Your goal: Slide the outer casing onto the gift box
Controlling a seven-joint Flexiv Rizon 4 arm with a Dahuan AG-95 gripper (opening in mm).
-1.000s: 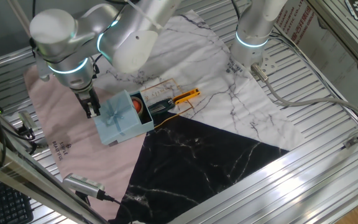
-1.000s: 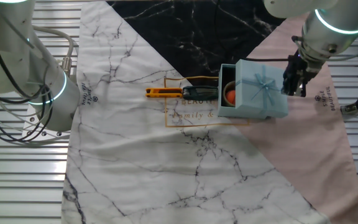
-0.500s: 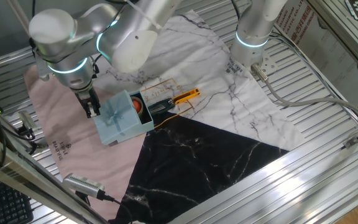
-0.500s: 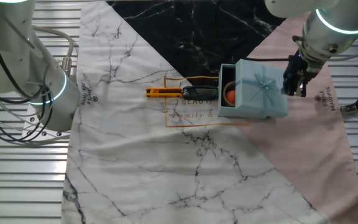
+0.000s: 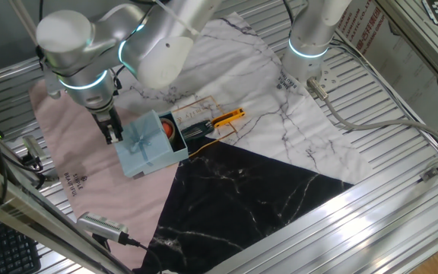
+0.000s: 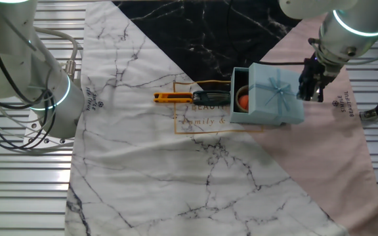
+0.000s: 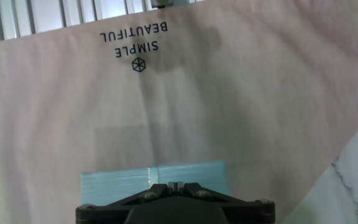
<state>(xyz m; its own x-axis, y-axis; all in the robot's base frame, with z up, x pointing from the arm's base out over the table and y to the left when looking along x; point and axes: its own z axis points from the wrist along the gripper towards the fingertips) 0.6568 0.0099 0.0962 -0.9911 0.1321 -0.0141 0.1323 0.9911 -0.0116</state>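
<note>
The pale blue outer casing [image 5: 144, 144] with its ribbon bow sits on the pink cloth and covers most of the gift box. The box's teal end and orange-red round piece [image 5: 169, 129] stick out on the side away from the gripper. The same shows in the other fixed view: casing [image 6: 274, 96], orange-red piece [image 6: 242, 100]. My gripper [image 5: 112, 135] is shut and empty, its tips against the casing's outer end [image 6: 310, 92]. In the hand view the shut fingertips [image 7: 174, 185] rest at the casing's pale blue edge [image 7: 117, 182].
A black tool with a yellow-orange handle [image 5: 226, 117] lies just beyond the box's open end, also in the other fixed view [image 6: 170, 98]. A second arm's base [image 5: 307, 46] stands at the back. Marble-print cloths, white and black, cover the table; metal slats surround them.
</note>
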